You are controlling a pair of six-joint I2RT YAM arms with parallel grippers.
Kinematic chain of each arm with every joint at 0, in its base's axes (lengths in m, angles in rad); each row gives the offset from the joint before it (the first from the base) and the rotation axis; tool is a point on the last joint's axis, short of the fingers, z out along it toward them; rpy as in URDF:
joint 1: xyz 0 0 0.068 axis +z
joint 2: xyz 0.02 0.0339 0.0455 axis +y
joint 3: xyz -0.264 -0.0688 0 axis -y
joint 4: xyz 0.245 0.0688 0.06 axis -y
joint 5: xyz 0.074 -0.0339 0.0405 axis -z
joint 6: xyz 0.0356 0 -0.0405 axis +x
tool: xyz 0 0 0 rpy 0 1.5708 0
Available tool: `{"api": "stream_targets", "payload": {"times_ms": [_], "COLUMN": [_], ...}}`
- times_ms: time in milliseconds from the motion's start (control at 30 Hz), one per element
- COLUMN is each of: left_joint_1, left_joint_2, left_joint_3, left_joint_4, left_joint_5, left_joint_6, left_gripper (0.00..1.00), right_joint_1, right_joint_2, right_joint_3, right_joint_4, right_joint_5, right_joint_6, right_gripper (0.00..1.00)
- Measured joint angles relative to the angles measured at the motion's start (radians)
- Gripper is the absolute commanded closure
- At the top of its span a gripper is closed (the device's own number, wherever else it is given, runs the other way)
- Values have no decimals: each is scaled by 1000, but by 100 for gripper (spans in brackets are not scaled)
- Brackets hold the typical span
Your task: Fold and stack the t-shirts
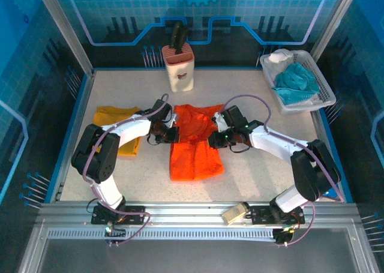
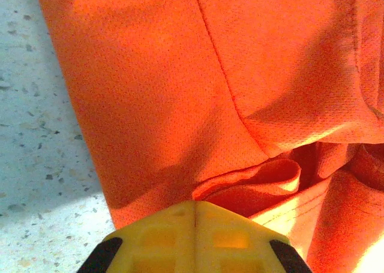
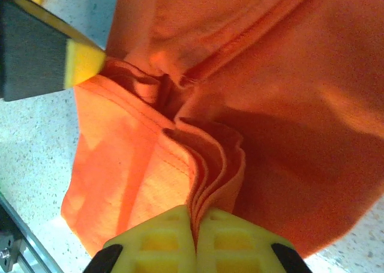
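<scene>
Speckled pale worktop [image 1: 252, 165] sits inside blue walls. On its middle lies the orange shirt [image 1: 195, 153]. Its long side runs from the far end to the near end. The wide part with the sleeves points to the far wall, and the straight bottom edge points to the arms' bases. It lies mostly flat, but it is bunched in the middle where both sets of jaws meet it.

The left jaws are pressed together on the shirt's left edge, and a small fold of orange cloth is puckered at their tip. The right jaws are pressed together on the shirt's right edge. Several layers of orange cloth are squeezed between their yellow fingers [image 3: 228, 243].

The yellow shirt [image 1: 114, 116] lies folded on the left, just beside the orange one, partly under the left arm [image 1: 129, 132]. At the far right, a white basket [image 1: 321, 90] holds a teal cloth [image 1: 295, 81] and a white cloth [image 1: 281, 57]. A knife block [image 1: 179, 66] stands at the far middle.
</scene>
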Motion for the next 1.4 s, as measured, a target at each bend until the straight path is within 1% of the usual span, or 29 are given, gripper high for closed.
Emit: {"api": "stream_targets", "payload": {"times_ms": [233, 467, 633, 733, 900, 1100, 1400], "left_joint_1": [11, 14, 23, 36, 50, 73, 86], "left_joint_2": [-55, -107, -146, -146, -134, -113, -6], "left_joint_3": [-39, -53, -60, -65, -66, -67, -39], "left_joint_4": [10, 11, 16, 31, 65, 130, 170], "left_joint_5": [-10, -10, -10, -6, 1, 12, 37], "left_joint_6": [-10, -18, -19, -19, -32, -51, -68], "left_gripper": [100, 100, 100, 100, 100, 100, 100], "right_joint_1": [-57, -60, -60, -60, -78, -109, -147], "right_joint_2": [17, 9, -51, -73, -58, -7, 113], "right_joint_3": [-52, -59, -59, -59, -53, -37, 3], "right_joint_4": [21, 23, 26, 41, 63, 143, 193], "right_joint_5": [-12, -41, -68, -72, -90, -115, -139], "right_joint_6": [43, 53, 53, 53, 58, 98, 148], "right_gripper": [100, 100, 100, 100, 100, 100, 100]}}
